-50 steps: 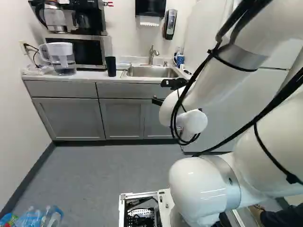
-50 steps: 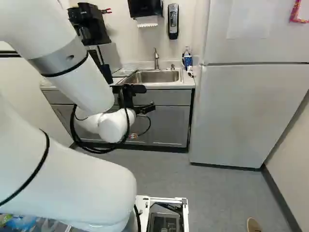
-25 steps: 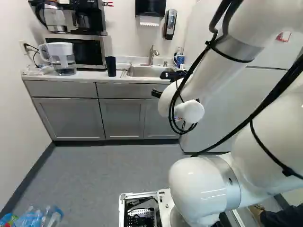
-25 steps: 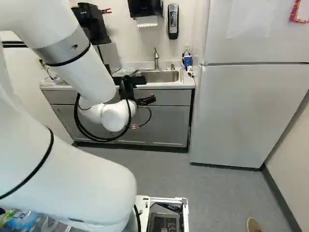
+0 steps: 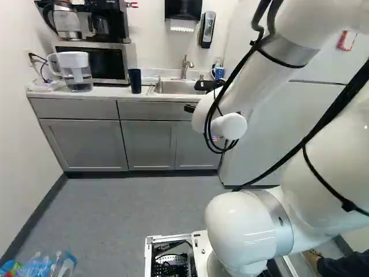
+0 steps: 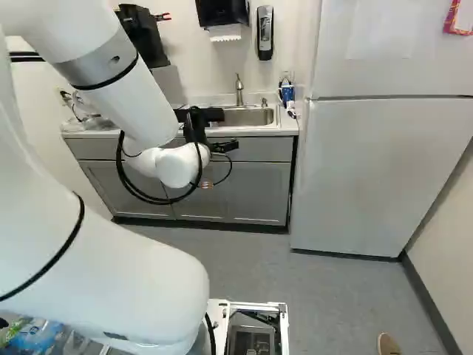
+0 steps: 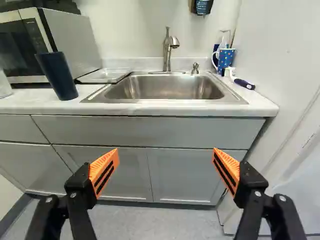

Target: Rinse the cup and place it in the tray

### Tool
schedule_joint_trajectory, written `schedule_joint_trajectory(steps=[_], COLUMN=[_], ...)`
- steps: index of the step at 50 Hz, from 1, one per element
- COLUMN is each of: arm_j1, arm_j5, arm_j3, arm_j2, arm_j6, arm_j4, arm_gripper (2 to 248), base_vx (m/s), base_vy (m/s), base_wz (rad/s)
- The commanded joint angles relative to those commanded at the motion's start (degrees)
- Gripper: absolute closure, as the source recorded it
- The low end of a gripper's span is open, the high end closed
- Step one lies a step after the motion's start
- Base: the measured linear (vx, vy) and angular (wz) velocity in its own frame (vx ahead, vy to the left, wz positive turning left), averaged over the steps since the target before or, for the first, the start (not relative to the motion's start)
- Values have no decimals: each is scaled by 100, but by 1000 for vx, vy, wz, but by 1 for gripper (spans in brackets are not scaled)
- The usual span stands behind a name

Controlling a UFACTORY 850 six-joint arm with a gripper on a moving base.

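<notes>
At the upper left of the left base view, the dark cup (image 5: 135, 81) stands on the worktop (image 5: 106, 92), a bare strip separating it from the front edge; the tray (image 7: 106, 75) lies between cup and sink (image 7: 167, 88). The fingers (image 6: 228, 146) are spread wide, cabinet doors (image 7: 177, 175) showing through the gap.

At the upper middle of the right base view, the sink (image 6: 247, 117) is brushed metal with a soft shine, and so is the faucet (image 6: 239, 89). The tall cup (image 5: 135, 81), upper left in the left base view, looks smooth and matt (plastic or coated metal, I can't tell from here). The tray (image 7: 104, 76) beside the sink is clear, glossy plastic. At the left base view's right, the arm (image 5: 248, 231) is smooth, glossy white; at its lower left, the bottles (image 5: 62, 265) are shiny, clear plastic.
</notes>
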Motion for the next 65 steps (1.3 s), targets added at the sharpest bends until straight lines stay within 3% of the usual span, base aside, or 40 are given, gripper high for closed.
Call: schedule_joint_trajectory(steps=[65], arm_j1=[0], arm_j5=[-820], arm_j3=[-968], arm_j2=[-114], arm_j6=[0], arm_j4=[0], arm_gripper=[3], base_vx=[0], base_vy=[0], base_wz=[0])
